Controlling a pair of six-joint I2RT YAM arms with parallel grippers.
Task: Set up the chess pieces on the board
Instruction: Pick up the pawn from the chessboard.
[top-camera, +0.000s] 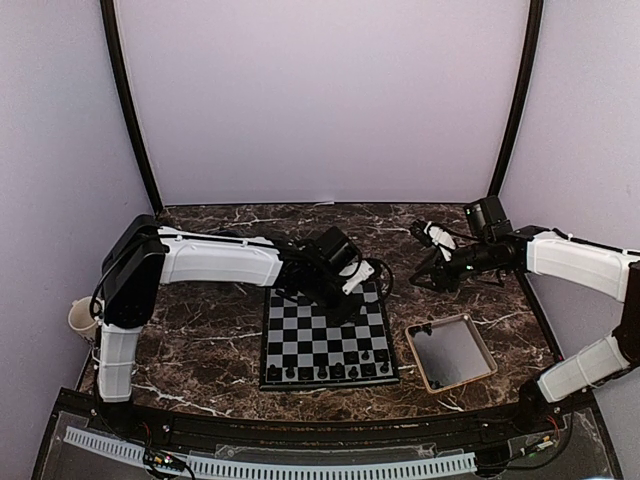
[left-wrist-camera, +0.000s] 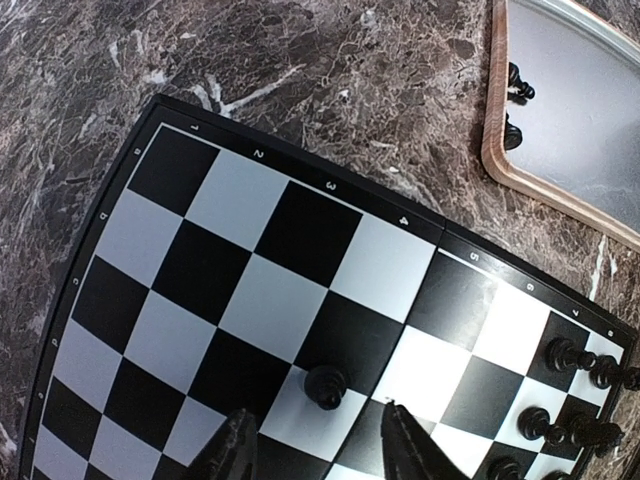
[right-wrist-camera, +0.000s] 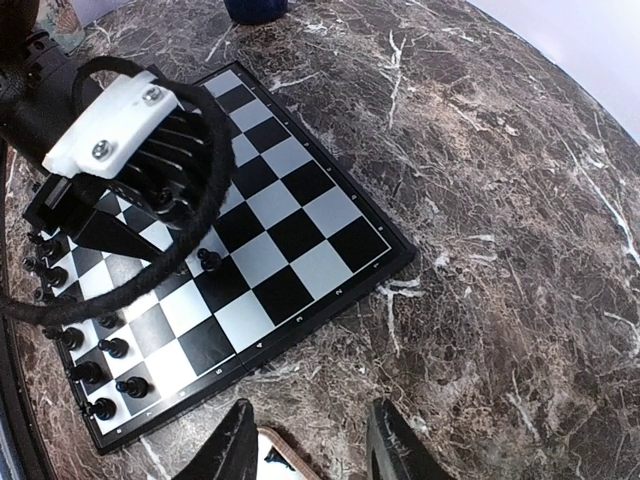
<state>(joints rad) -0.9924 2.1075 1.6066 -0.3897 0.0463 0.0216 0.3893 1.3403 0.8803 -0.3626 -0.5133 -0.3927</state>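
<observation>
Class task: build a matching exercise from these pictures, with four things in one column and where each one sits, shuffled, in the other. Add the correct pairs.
Column one
1. left claw
2. right claw
3. tray
4. most chess pieces

Column two
A. right of the board, with three dark pieces inside
B. over the marble table, off the board, holding nothing
C. in a row along the board's near edge
D. open above the board, one small piece standing at its tips

Pairs: 1-D, 2-B, 3-A, 4-C
</observation>
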